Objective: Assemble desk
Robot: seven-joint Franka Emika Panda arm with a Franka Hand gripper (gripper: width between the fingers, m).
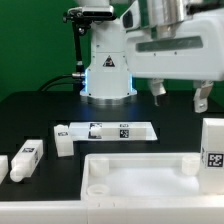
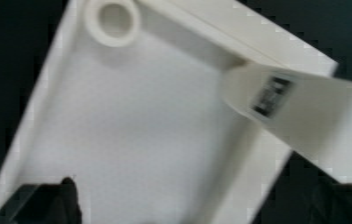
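Jaws released, spread wide, above tabletop panel [image 1: 140, 180], which lies flat in the exterior view's foreground. Panel judged rigid, light, smooth, probably slippery; grip across the raised rim.

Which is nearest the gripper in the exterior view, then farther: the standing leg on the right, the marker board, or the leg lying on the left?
1. Standing leg, at the exterior view's right edge, just below the gripper.
2. Marker board, between the other two.
3. Lying leg, far toward the exterior view's left.
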